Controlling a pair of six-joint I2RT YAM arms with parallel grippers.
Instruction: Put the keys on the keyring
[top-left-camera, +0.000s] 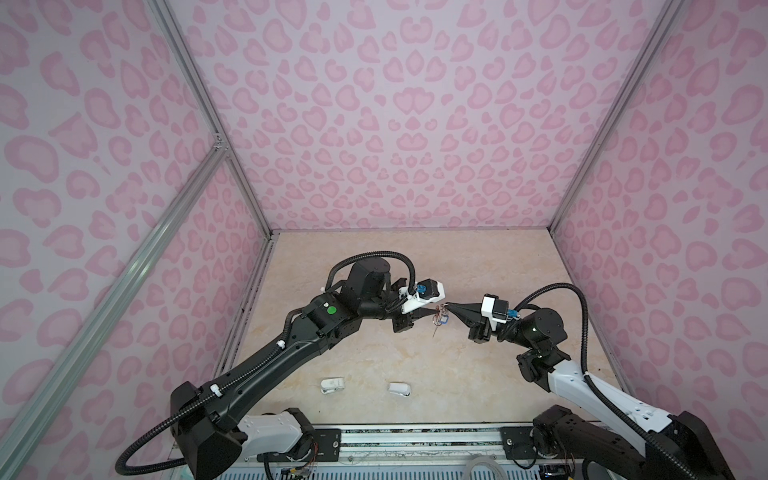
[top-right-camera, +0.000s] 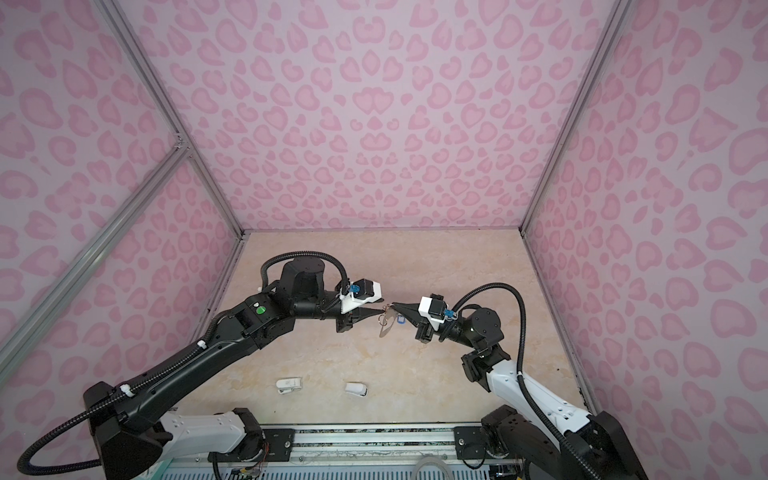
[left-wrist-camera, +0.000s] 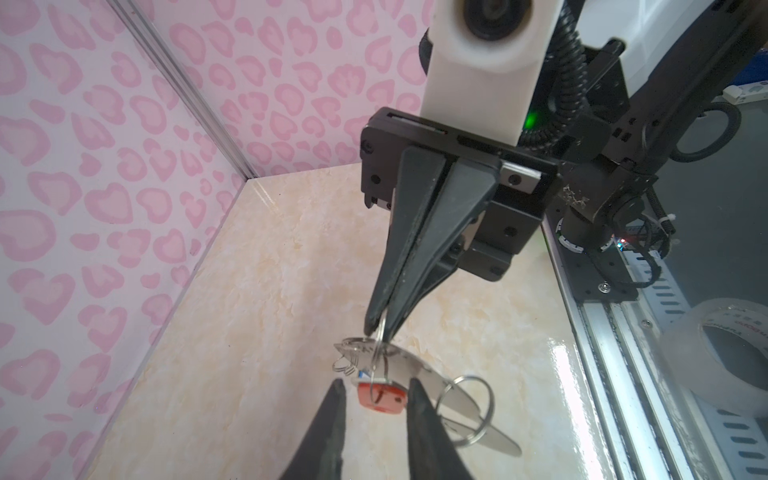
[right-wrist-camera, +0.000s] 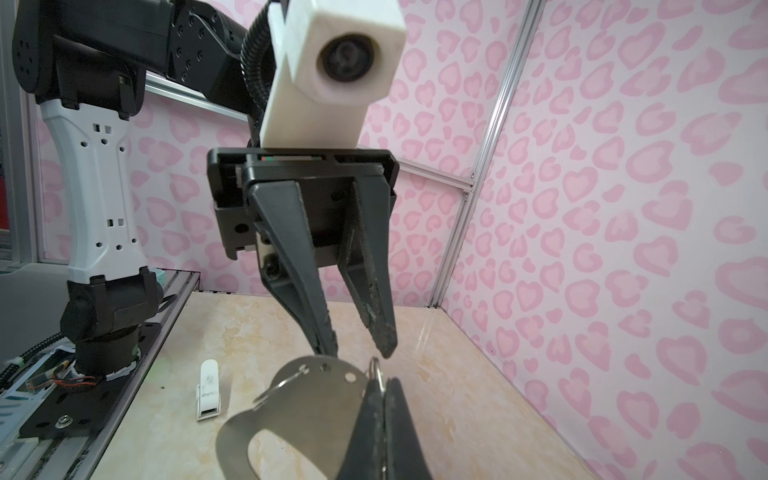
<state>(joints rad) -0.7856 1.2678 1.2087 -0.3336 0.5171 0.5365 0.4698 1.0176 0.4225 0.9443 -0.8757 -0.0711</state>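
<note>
Above the middle of the bench, my two tools meet tip to tip in the air. My right tool is closed, pinching one of the small wire rings on the keyring, so the flat grey plate hangs from it clear of the bench. In both top views the plate dangles between the two tips. My left tool has its fingers apart. One tip is at the plate's rim and the other is just above the wire ring, and I see nothing clamped between them. From the left wrist, the red-tagged key sits between those spread fingers, close under the plate. I cannot tell whether it is threaded on a ring. The blue-tagged key hangs by the plate, just under my right tool. Two white plastic pieces lie on the bench near the front edge, well apart from the keyring.
</note>
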